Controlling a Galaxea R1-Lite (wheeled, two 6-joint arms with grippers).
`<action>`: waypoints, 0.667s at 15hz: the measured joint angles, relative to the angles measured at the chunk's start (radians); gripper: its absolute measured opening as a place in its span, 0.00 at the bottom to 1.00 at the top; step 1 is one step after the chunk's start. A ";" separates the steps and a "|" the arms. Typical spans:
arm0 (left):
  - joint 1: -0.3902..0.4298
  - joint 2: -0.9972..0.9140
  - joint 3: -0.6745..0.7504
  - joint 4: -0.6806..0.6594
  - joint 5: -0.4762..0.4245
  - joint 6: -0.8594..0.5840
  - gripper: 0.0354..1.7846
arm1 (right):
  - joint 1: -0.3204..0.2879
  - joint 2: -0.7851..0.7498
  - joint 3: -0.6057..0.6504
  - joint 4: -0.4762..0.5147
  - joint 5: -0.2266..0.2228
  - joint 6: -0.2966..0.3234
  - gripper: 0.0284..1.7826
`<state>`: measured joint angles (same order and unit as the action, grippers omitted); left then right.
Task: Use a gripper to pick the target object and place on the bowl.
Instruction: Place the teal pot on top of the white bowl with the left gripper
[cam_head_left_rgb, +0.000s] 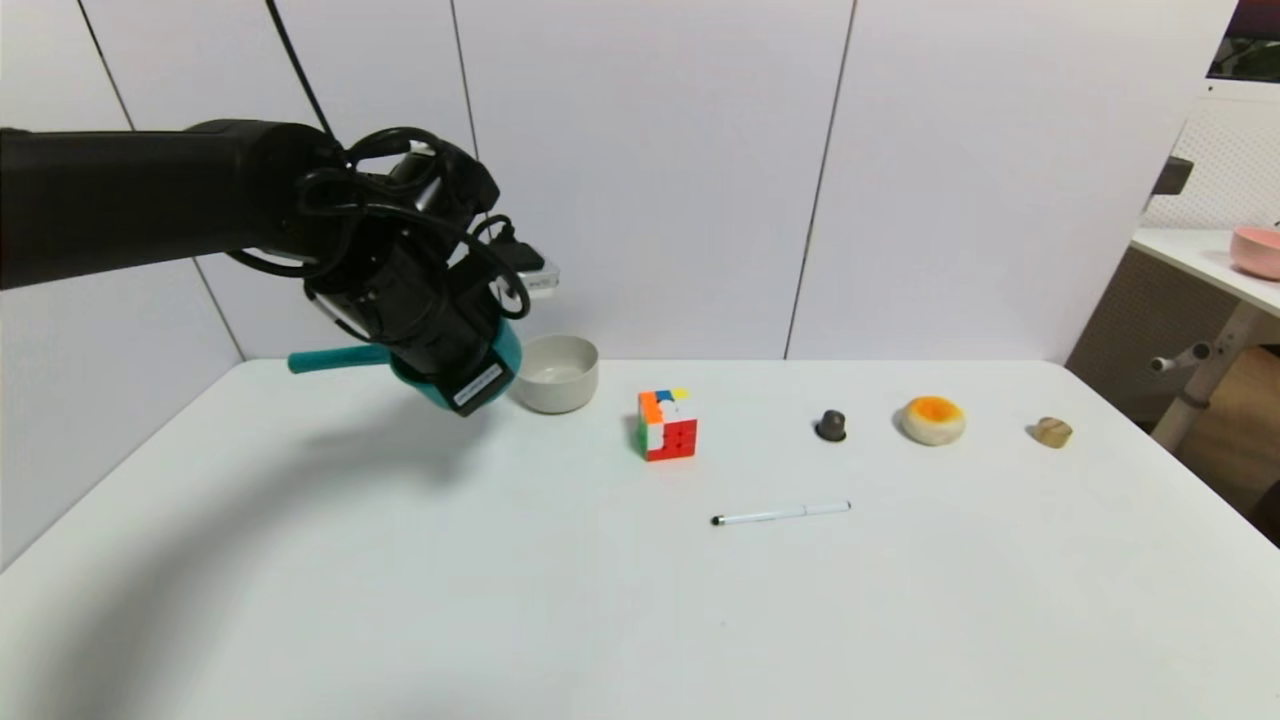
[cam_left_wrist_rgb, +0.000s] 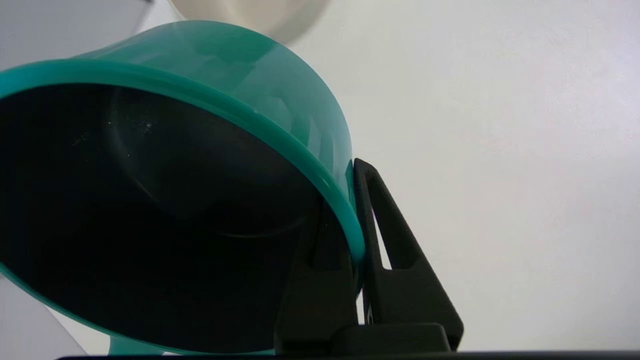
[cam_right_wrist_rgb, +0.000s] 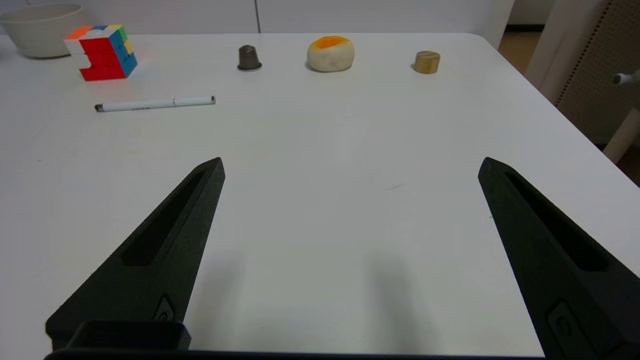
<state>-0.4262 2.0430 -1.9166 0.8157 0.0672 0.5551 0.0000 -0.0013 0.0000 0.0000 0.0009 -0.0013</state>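
Observation:
My left gripper (cam_head_left_rgb: 470, 375) is shut on the rim of the teal saucepan (cam_head_left_rgb: 420, 385) and holds it tilted above the table, just left of the off-white bowl (cam_head_left_rgb: 556, 373). The pan's handle (cam_head_left_rgb: 335, 357) points left. In the left wrist view one jaw is inside the dark pan (cam_left_wrist_rgb: 150, 210) and one outside, with the gripper (cam_left_wrist_rgb: 356, 210) pinching the rim; the bowl (cam_left_wrist_rgb: 250, 15) shows just beyond it. My right gripper (cam_right_wrist_rgb: 350, 170) is open and empty over the near table, out of the head view.
A multicoloured cube (cam_head_left_rgb: 667, 424), a white pen (cam_head_left_rgb: 782, 514), a small dark cone (cam_head_left_rgb: 831, 425), an orange-topped bun (cam_head_left_rgb: 933, 420) and a wooden piece (cam_head_left_rgb: 1052, 431) lie on the white table (cam_head_left_rgb: 640, 600). A pink bowl (cam_head_left_rgb: 1257, 250) stands on a side desk.

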 joint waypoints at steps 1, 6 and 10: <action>0.005 0.035 -0.032 -0.032 -0.001 0.018 0.05 | 0.000 0.000 0.000 0.000 0.000 0.000 0.98; 0.013 0.137 -0.067 -0.273 -0.062 0.031 0.05 | 0.000 0.000 0.000 0.000 0.000 0.000 0.98; 0.011 0.175 -0.068 -0.323 -0.094 0.028 0.05 | 0.000 0.000 0.000 0.000 -0.001 0.000 0.98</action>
<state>-0.4147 2.2177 -1.9849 0.4926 -0.0268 0.5834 0.0000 -0.0013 0.0000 0.0004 0.0000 -0.0013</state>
